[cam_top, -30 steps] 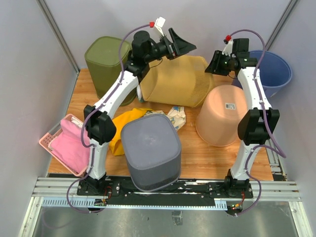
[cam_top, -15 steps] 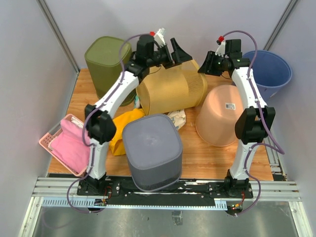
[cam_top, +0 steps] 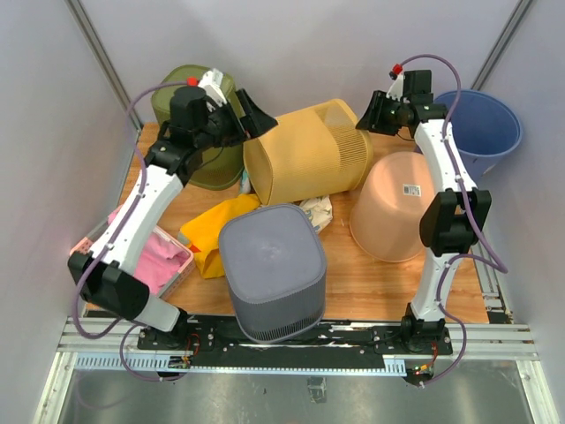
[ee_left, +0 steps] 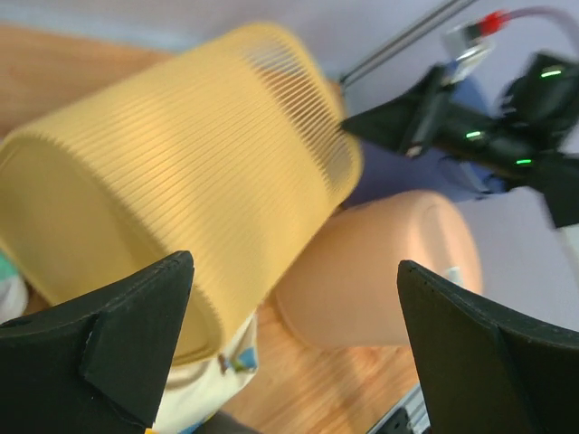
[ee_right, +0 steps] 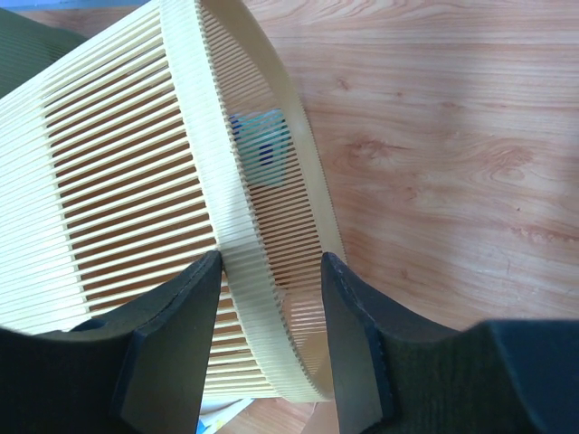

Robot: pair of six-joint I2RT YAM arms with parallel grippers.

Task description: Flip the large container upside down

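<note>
- R tool (ee_right: 270, 262) is clamped on the mouth rim of the yellow slatted plastic basket (cam_top: 305, 155). One finger sits outside on the slats and the other inside the opening (the R wrist cam shows the rim band running between them).
- The basket lies on its side across the rear ctr of the wooden tabletop (cam_top: 371, 283). Its closed base faces the L arm (cam_top: 146, 203) and its open mouth faces the R arm (cam_top: 455, 177).
- L tool (cam_top: 256, 122) is spread wide and holds nothing. It hangs near the basket's base end, apart from it, and in the L wrist cam the basket's ribbed side shows ahead between the two fingers.
- Front ctr: a grey rounded-square bin (cam_top: 269, 256) stands bottom up, just in front of the basket.
- Rear L corner: an olive-green bin (cam_top: 163, 95) is partly hidden behind the L arm.
- Rear R corner: a blue round bin (cam_top: 485, 124) stands mouth up, beyond the R arm.
- R of the basket: a peach round bucket (cam_top: 397, 203) w/ a white label on its base sits just beside the basket's mouth end.
- L edge: a pink lattice tray (cam_top: 181, 265) carries a pink cloth (cam_top: 152, 252).
- A yellow cloth (cam_top: 216, 225) lies between the tray and the grey bin.
- A crumpled pale wrapper (cam_top: 318, 210) pokes out between the basket and the grey bin.
</note>
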